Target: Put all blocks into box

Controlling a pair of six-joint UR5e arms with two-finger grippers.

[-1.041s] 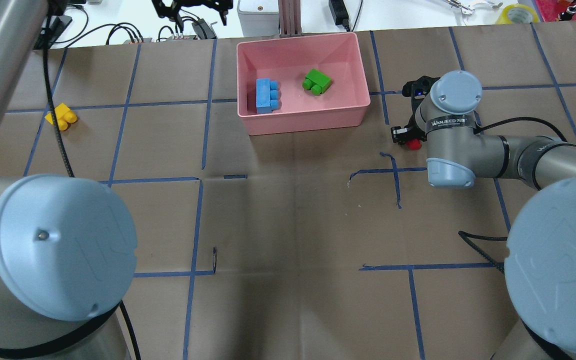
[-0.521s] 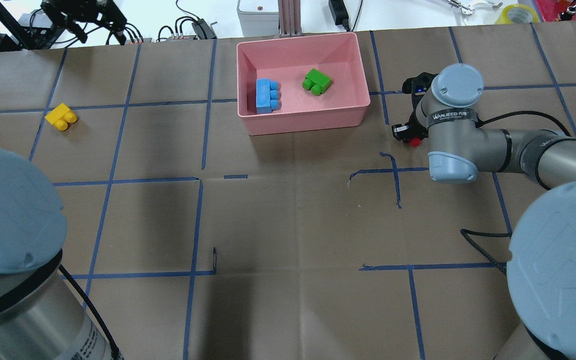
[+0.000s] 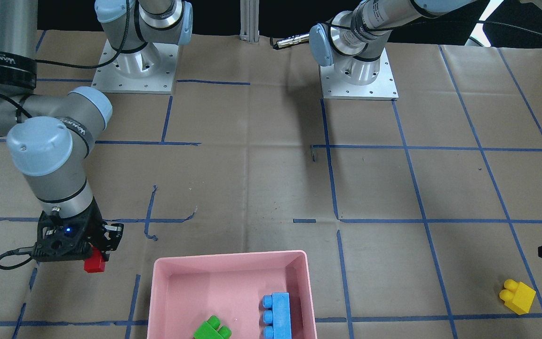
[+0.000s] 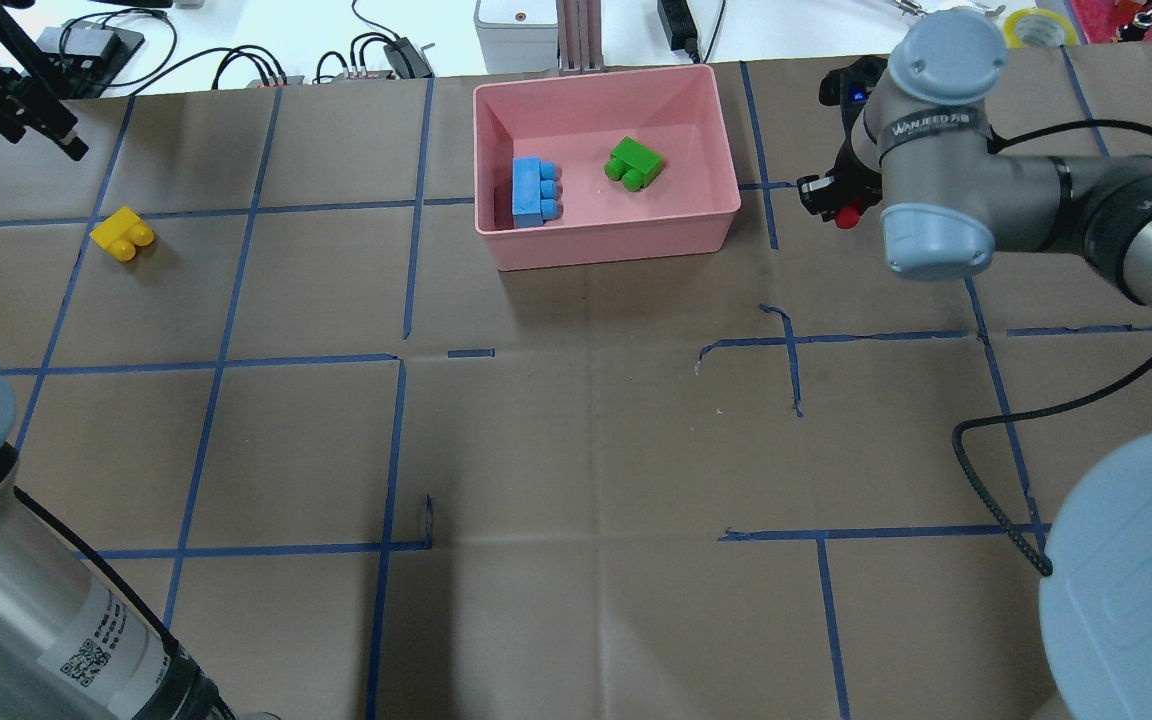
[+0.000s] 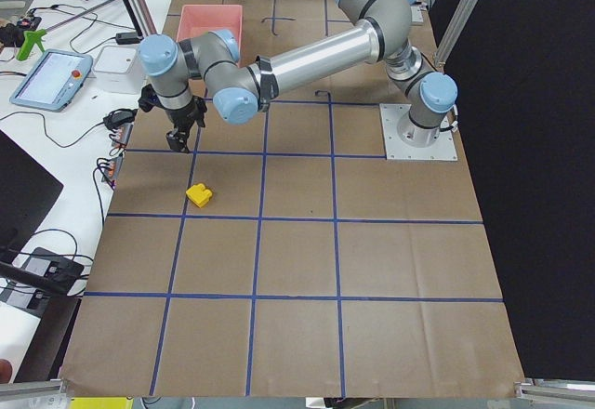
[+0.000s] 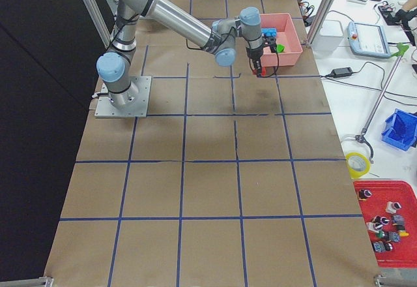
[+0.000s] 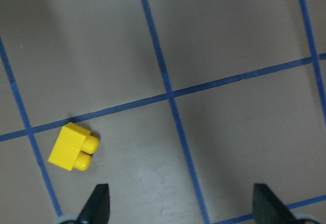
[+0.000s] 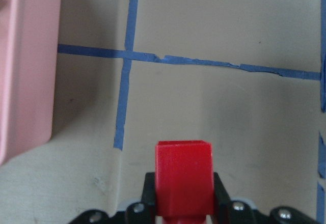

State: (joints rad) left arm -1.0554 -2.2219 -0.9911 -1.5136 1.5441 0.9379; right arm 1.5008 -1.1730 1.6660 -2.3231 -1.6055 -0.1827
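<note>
The pink box (image 4: 701,225) stands at the far middle of the table and holds the light-blue block (image 4: 534,191) and the green block (image 4: 634,164). My right gripper (image 4: 841,212) is shut on the red block (image 8: 183,175) and holds it above the table, just right of the box (image 8: 25,71). It also shows in the front view (image 3: 94,263). The yellow block (image 4: 122,234) lies on the table at the far left. My left gripper (image 7: 178,203) is open above the table, with the yellow block (image 7: 74,146) just ahead of its left finger.
Blue tape lines (image 4: 396,360) grid the brown paper table cover. Cables and equipment (image 4: 386,50) lie beyond the table's far edge. The right arm's black cable (image 4: 1006,440) hangs over the right side.
My right gripper has lifted the red block and carried it toward the far edge, beside the box. My left arm has swung left, its gripper now near the yellow block.
</note>
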